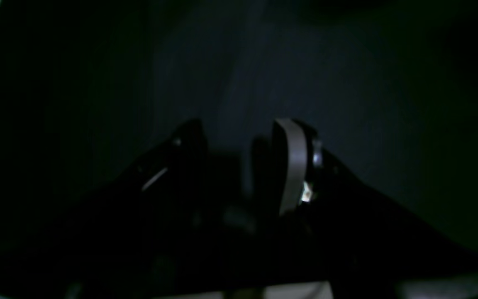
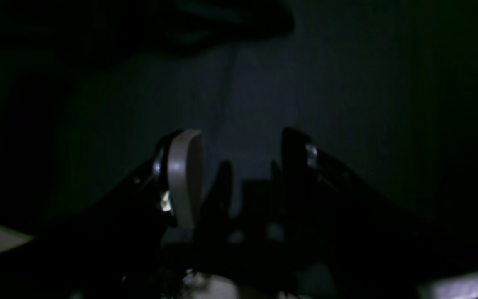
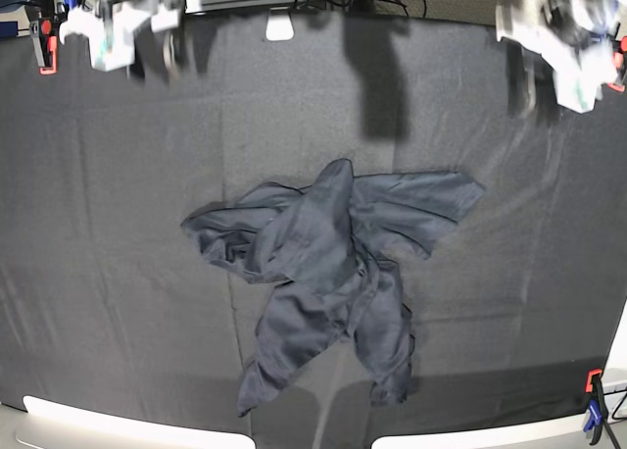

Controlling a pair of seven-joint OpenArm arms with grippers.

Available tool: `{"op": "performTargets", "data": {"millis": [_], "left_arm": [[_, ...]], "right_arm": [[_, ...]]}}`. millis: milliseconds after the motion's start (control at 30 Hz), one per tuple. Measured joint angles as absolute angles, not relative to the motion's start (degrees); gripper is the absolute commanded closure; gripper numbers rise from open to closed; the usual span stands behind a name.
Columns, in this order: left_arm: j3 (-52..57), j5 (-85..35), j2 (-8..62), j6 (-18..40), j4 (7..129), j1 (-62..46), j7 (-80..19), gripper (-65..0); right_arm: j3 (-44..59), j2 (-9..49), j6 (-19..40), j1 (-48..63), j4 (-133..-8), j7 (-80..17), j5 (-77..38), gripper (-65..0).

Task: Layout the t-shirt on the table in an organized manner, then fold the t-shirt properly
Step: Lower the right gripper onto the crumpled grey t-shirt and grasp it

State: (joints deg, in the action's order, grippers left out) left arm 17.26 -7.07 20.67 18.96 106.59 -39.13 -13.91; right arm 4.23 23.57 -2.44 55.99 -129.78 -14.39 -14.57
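Pale counter edge (image 3: 118, 424) runs along the bottom of my base view, and just beyond it the t-shirt (image 3: 328, 273) lies crumpled near the middle of the black-draped counter. Nothing of the job looks done to me: the shirt is bunched and twisted, one lobe flung toward the view's right, another toward its left, and two long tails trailing down toward the near edge. As I judge it, the long axis runs roughly from the far side to the near side, tilted a little; which end is the collar I cannot tell. Spreading it flat and every fold remain. My left fingers (image 1: 243, 162) and my right fingers (image 2: 239, 166) stand released and empty, both arms moving high at the far corners, well apart from the fabric.
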Motion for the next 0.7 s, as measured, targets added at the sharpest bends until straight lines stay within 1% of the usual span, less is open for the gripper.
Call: {"op": "performTargets", "data": {"millis": [133,233,333,400,500,533,633,700], "left_arm": [[17.19,-7.73,21.30,19.40,107.13,-34.50,-11.62,-24.5],[17.26,-7.57,21.71,19.31,107.20,-33.47,-12.03,-23.9],[17.21,-8.05,21.82,19.66,106.96,-31.55,-12.38,-15.0],[17.19,-8.23,22.04,19.53,107.00,-29.32,-12.03,-12.6],[17.26,-8.32,22.22,19.35,107.00,-27.62,-12.14,-12.8],[17.26,-8.25,22.22,19.31,106.98,-27.38,-12.64,-13.8],[17.23,-8.23,22.20,19.35,106.98,-25.56,-14.09,-20.8],[17.23,-8.43,22.22,19.51,106.98,-24.32,-15.35,-23.8]], "right_arm": [[4.29,20.80,-1.87,49.54,-129.75,-18.92,-15.77,-29.5],[4.25,19.18,1.32,44.88,-129.75,-21.71,-16.97,-29.5],[4.23,18.55,3.57,40.51,-129.73,-23.68,-19.64,-29.5],[4.25,17.17,3.66,37.98,-129.75,-23.81,-19.57,-29.5],[4.12,15.51,3.97,34.98,-129.75,-25.12,-19.64,-29.5],[3.84,15.05,4.08,34.00,-129.75,-25.76,-19.57,-29.5],[2.37,14.70,4.25,31.57,-129.71,-27.53,-19.31,-29.5],[0.84,13.80,5.41,30.48,-128.95,-27.38,-16.40,-29.5]]}}
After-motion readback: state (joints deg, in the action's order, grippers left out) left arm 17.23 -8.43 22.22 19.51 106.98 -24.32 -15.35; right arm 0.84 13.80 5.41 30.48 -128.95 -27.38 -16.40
